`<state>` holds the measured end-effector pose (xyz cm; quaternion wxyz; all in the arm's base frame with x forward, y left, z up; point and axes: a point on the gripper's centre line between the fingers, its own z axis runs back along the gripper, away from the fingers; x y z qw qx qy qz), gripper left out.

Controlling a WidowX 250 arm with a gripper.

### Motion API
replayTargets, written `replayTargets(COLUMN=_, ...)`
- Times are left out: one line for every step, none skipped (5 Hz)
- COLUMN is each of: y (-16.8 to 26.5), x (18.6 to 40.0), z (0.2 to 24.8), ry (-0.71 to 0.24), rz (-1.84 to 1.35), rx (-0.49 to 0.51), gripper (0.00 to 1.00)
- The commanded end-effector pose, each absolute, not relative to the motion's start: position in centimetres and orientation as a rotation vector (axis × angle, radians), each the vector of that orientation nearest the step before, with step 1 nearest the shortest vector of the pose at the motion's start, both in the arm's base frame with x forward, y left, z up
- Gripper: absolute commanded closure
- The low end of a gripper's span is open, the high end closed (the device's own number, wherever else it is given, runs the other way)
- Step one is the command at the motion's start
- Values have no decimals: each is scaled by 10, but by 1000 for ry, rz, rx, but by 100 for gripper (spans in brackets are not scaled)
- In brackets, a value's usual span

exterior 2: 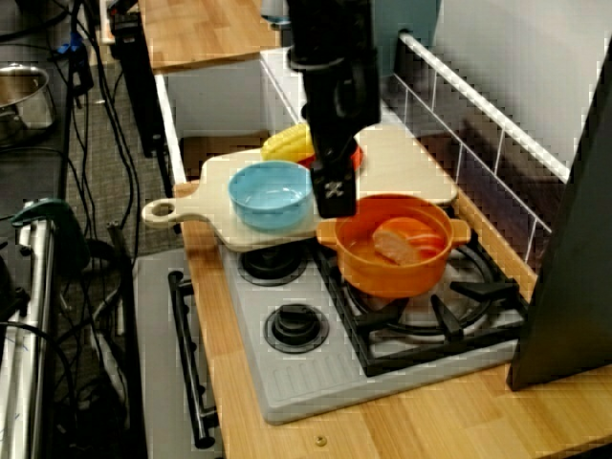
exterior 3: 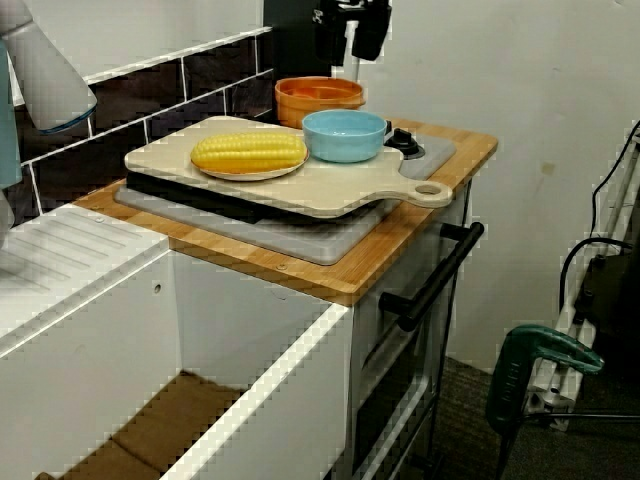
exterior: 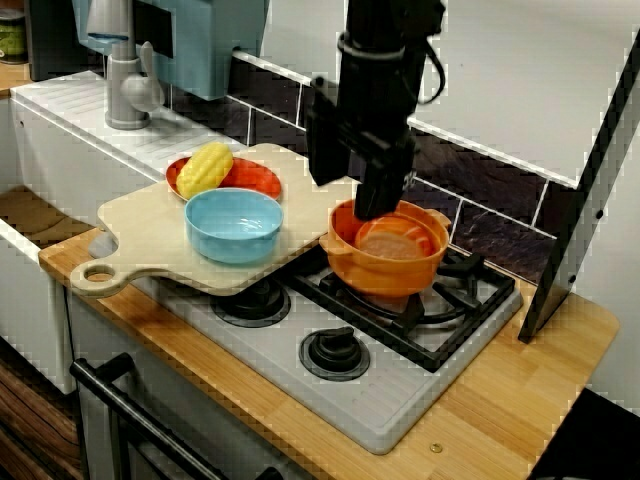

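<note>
The fingers (exterior: 378, 198) hang just over the board-side rim of the orange pot (exterior: 395, 270), which sits on the stove grate (exterior: 470, 287) against the cutting board (exterior: 140, 225). They're parted and not holding anything. My worry: going lower, they clip the rim and tip the pot.

Two near, high views flank the gripper (exterior: 375, 205); a lower, farther view faces it over the cutting board (exterior 3: 300, 185). All three share the orange pot (exterior: 385, 275).
</note>
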<state>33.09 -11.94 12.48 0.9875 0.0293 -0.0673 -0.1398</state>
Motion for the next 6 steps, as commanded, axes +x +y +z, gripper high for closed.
replayTargets(y=-123, x=302, z=136, ry=-214, rz=-362, rx=43, gripper=0)
replayTargets(y=-126, x=289, z=132, ry=-213, rz=-387, rx=55, gripper=0)
replayTargets(y=-124, x=285, z=130, ry=-223, rz=-401, rx=66, gripper=0)
replayTargets(y=-121, x=276, z=124, ry=-223, rz=-400, rx=66, gripper=0)
replayTargets(y=-117, x=271, z=114, ry=-224, rz=-394, rx=75, gripper=5)
replayTargets(y=-117, x=269, z=104, ry=-223, rz=-392, rx=94, gripper=36)
